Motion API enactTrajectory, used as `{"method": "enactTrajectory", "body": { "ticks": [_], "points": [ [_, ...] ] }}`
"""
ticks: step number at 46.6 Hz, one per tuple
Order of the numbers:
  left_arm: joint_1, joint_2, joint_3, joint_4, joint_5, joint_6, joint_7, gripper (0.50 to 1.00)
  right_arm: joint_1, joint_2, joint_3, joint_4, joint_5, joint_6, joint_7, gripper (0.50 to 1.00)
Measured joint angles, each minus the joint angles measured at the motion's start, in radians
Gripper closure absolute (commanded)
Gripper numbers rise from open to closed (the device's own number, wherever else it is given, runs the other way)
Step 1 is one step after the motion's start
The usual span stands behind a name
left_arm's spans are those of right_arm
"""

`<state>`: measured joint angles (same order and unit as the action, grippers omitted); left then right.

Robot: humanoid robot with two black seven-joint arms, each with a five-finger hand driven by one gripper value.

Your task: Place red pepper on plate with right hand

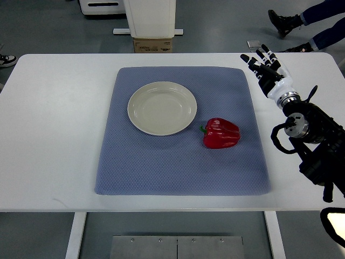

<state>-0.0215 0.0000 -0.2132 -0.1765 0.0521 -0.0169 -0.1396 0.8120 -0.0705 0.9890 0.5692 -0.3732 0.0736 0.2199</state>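
Red pepper (221,133) untouched; right hand (264,66) spread.

One red pepper (221,133), one plate (161,108), one blue mat (161,167). One white table (59,135). One robot hand (265,66), one cardboard box (153,45).

On your surface (59,135) the mat (161,167) lies central, the plate (161,108) on its far half, the pepper (221,133) just beside it at four o'clock, and the right hand (266,67) at two o'clock off the mat's corner.
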Motion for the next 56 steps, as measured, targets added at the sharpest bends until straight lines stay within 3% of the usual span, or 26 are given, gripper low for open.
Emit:
{"method": "enactTrajectory", "body": {
  "ticks": [10, 25, 37, 56],
  "points": [
    [0.0, 0.0, 0.0, 0.0, 0.0, 0.0, 0.0, 0.5, 0.024, -0.014, -0.024, 0.0, 0.0, 0.001, 0.001, 0.5],
    [0.0, 0.0, 0.0, 0.0, 0.0, 0.0, 0.0, 0.5, 0.09, -0.1, -0.254, 0.01, 0.002, 0.034, 0.001, 0.5],
    [0.0, 0.0, 0.0, 0.0, 0.0, 0.0, 0.0, 0.5, 0.162, -0.197, -0.449, 0.066, 0.001, 0.146, 0.024, 0.5],
    [0.0, 0.0, 0.0, 0.0, 0.0, 0.0, 0.0, 0.5, 0.334, -0.336, -0.866, 0.196, 0.001, 0.154, 0.095, 0.505]
  ]
}}
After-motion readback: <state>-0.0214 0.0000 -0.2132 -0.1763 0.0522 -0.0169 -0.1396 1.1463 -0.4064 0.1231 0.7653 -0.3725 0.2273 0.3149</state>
